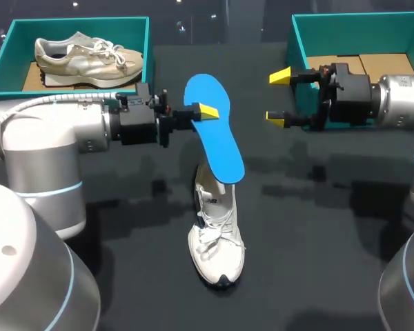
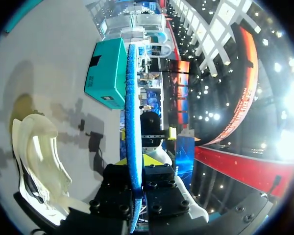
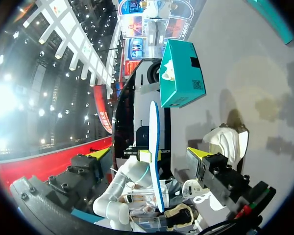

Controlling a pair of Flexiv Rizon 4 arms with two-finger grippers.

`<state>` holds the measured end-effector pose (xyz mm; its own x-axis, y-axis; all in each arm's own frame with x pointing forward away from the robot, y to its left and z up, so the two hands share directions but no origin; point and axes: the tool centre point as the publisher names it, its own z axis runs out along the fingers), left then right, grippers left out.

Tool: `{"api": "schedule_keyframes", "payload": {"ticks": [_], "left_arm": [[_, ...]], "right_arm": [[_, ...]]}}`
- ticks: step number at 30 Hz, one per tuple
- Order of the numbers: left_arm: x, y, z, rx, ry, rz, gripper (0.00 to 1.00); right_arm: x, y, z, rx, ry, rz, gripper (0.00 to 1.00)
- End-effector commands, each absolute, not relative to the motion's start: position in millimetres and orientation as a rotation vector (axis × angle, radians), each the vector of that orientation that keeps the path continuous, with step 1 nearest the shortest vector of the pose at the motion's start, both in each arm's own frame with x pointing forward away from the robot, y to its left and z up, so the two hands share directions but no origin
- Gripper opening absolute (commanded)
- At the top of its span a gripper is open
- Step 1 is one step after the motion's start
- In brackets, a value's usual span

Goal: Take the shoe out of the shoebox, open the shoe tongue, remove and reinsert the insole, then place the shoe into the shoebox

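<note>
Since the blue foam insole [image 1: 217, 138] is out in the air, I start there. It hangs over the middle of the dark surface [image 1: 317, 262], and its long axis runs from the far side down towards me. Its lower end is in the air well above the open collar of the white lace-up shoe [image 1: 217, 238].

- **Shoe:** sole down, toe towards me, heel away. It lies nearly in line with the insole, and no hand touches it.
- **Left hand [image 1: 203, 110]:** clamped on the insole's upper part, one finger on each face. The left wrist view shows the insole edge-on between the fingers, with the shoe below and beside them. The arm comes in level from the left, wrist horizontal.
- **Right hand [image 1: 279, 98]:** fingers spread wide, holding nothing. It is level with the left hand on the insole's other side, tips pointing at it with a clear gap between. The arm lies level in front of the empty teal shoebox [image 1: 298, 41].
- **Other items:** a second teal box [image 1: 83, 24] at far left holds a beige shoe [image 1: 90, 56].

My judgement is that the left arm carries the insole step alone. The relation that matters is the insole's lower end against the collar below it, so travel should follow that shared axis. The right hand is the nearer free one to steady the shoe.
</note>
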<state>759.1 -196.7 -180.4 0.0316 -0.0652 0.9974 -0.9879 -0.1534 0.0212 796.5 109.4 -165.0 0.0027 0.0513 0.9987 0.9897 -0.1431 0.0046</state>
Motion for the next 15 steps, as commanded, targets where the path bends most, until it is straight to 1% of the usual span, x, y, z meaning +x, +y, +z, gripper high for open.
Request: {"api": "schedule_keyframes", "payload": {"ticks": [1,8,15], "left_arm": [[760.8,-202.9,-184.7,1.39,-1.14,1.274,0.0],[764.8,-206.4,-191.0,1.415,-1.081,1.242,0.0],[765.5,-207.5,-192.3,1.421,-1.061,1.228,0.0]], "right_arm": [[795.9,105.5,-156.8,-1.384,-1.225,-1.279,1.0],[795.7,98.2,-142.2,-1.458,-1.358,-1.228,1.0],[794.1,99.6,-122.2,-1.629,-1.497,-1.075,1.0]]}}
